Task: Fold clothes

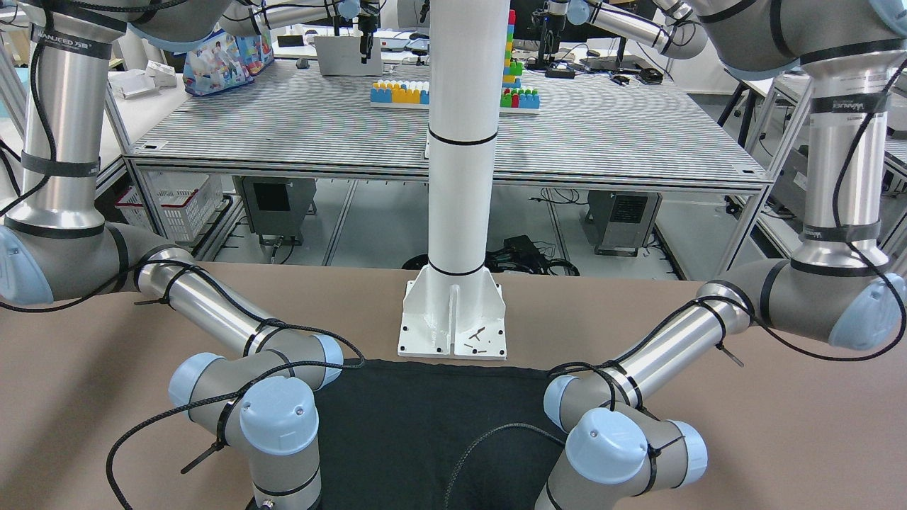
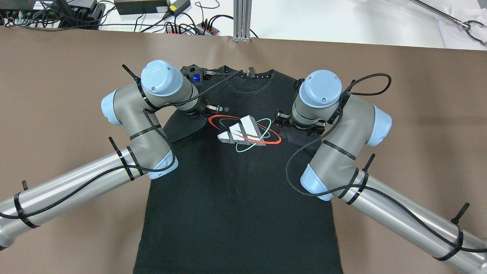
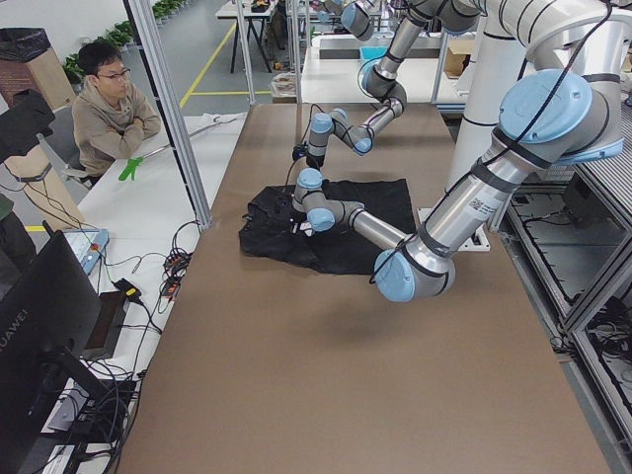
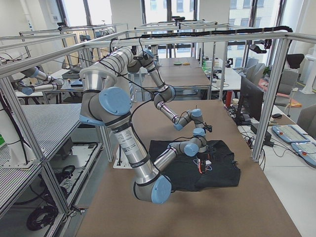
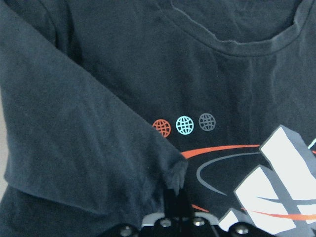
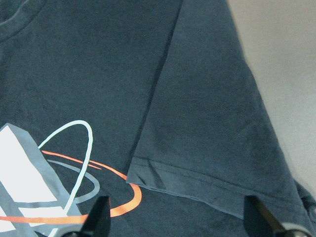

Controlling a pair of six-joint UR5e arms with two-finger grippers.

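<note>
- Lying flat on the brown table (image 2: 57, 114), a black T-shirt (image 2: 236, 198) has its front up, its collar (image 2: 247, 82) at the far side from the robot and its lower hem close to the base of the white post (image 1: 460, 142).
- On the chest is a printed logo (image 2: 245, 131): white and grey blocks ringed by a red and a pale teal oval. Above it sit three small globe marks (image 5: 183, 125).
- The left gripper (image 5: 175, 195) is low over the chest with its fingers pressed together. They pinch a corner of the left-hand sleeve (image 5: 89, 148), which is drawn inward over the shirt front, its tip just beside the red oval.
- The right gripper (image 6: 175, 210) hovers with its fingers (image 6: 98, 217) spread wide, holding nothing.
- Between those fingers, the right-hand sleeve (image 6: 212, 128) lies folded over the shirt body, and the corner of its hem touches the red oval.
- Both arms reach in from the robot's side, their wrists bent down over the upper half of the shirt.
</note>
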